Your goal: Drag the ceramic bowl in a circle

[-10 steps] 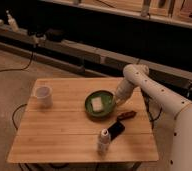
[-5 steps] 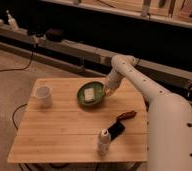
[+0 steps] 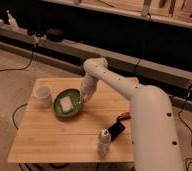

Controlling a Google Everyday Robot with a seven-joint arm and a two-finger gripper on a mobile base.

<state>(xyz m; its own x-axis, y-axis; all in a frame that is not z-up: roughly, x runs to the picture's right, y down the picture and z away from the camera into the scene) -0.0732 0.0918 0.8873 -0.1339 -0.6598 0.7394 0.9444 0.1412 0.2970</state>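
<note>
Pincer (image 3: pixel 84 97) at rim of ceramic bowl (image 3: pixel 73 112), side opposite mug (image 3: pixel 43 94)

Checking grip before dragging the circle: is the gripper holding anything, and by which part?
The gripper sits at the picture-right rim of the ceramic bowl; it clamps that rim.

the table (image 3: pixel 49 142) carries everything. the ceramic bowl (image 3: pixel 75 111) sits left of centre on the far half, with a block (image 3: pixel 66 103) lying inside it. the mug (image 3: pixel 43 95) stands just left of the bowl, near but apart. the gripper (image 3: pixel 85 97) is at the bowl's right rim, with the arm (image 3: pixel 114 82) reaching in from the right. a small bottle (image 3: pixel 104 141) stands near the front right edge, with a flat item (image 3: pixel 117 128) just behind it.
</note>
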